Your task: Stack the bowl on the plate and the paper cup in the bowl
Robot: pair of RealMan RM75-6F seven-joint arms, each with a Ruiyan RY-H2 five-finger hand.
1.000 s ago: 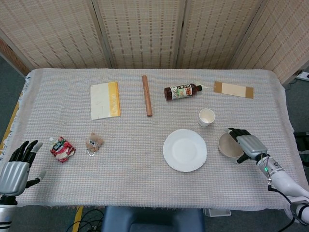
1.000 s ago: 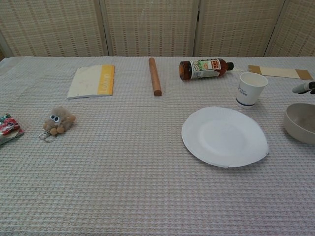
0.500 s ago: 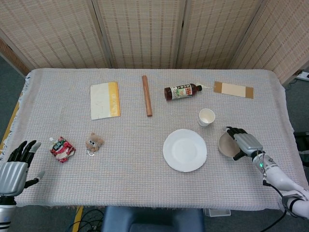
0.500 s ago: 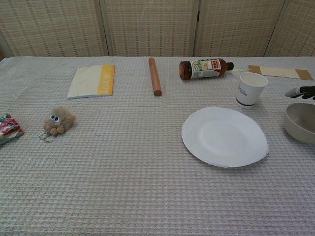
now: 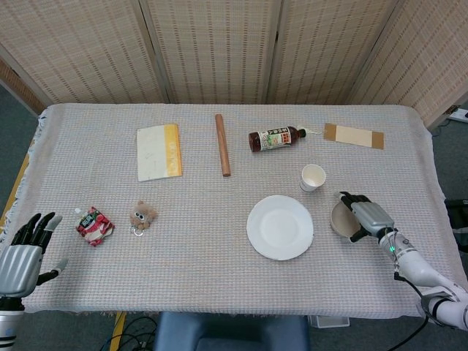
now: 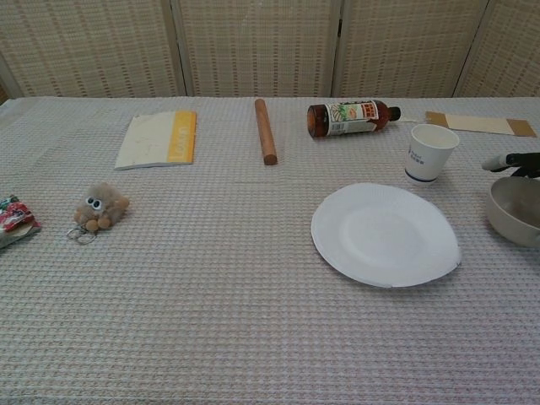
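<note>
The white paper plate (image 5: pixel 280 227) (image 6: pixel 384 234) lies flat right of the table's middle. Just behind its right side the paper cup (image 5: pixel 312 177) (image 6: pixel 431 152) stands upright. To the plate's right the beige bowl (image 5: pixel 340 218) (image 6: pixel 513 211) rests on the cloth. My right hand (image 5: pixel 365 217) (image 6: pixel 511 162) lies over the bowl's right half and holds it, fingertips over the far rim and thumb at the near rim. At the near left table edge, far from all three, my left hand (image 5: pixel 22 259) is open and holds nothing. It shows only in the head view.
A sauce bottle (image 5: pixel 274 139) lies behind the cup, with a wooden rolling pin (image 5: pixel 222 144) and a yellow-edged notebook (image 5: pixel 159 151) to its left. A brown card (image 5: pixel 354 136) lies at the far right. A small plush toy (image 5: pixel 143 216) and a snack packet (image 5: pixel 94 224) sit near left.
My right hand has slid left, further over the bowl, and its fingers now reach across the rim. The left hand has not moved. Plate, cup and bowl stay in place.
</note>
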